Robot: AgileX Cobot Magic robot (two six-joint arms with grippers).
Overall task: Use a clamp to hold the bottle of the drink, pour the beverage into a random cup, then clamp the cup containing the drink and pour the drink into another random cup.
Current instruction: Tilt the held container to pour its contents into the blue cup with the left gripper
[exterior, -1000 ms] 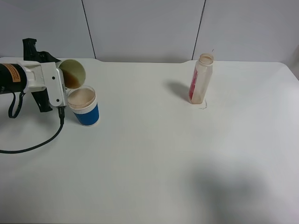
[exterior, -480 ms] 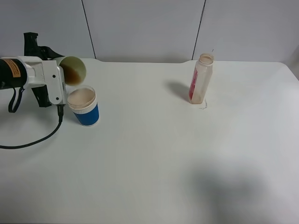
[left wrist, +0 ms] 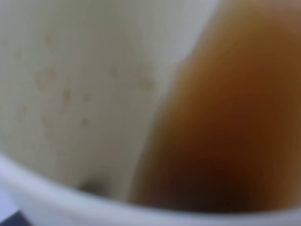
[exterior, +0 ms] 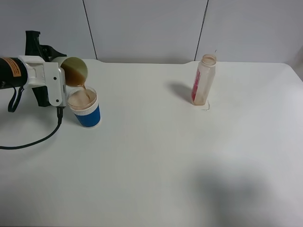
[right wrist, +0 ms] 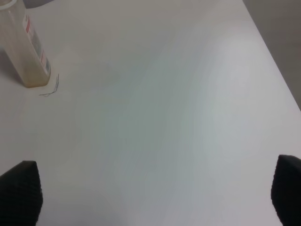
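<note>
My left gripper is shut on the pale yellow-green cup, which lies tipped on its side with its mouth over the short blue cup. A thin brown stream of beverage falls from its rim into the blue cup, which holds brown liquid. The left wrist view is filled by the cup's inner wall and the beverage. The bottle stands upright at the back right and looks almost empty; it also shows in the right wrist view, bottle. My right gripper is open, well away from the bottle.
A black cable hangs from the left arm and loops over the white table at the left. A grey panelled wall runs behind the table's far edge. A small pen mark lies beside the bottle.
The left gripper has risen slightly and tipped the yellow-green cup further. The beverage now streams into the blue cup. The bottle has not moved.
</note>
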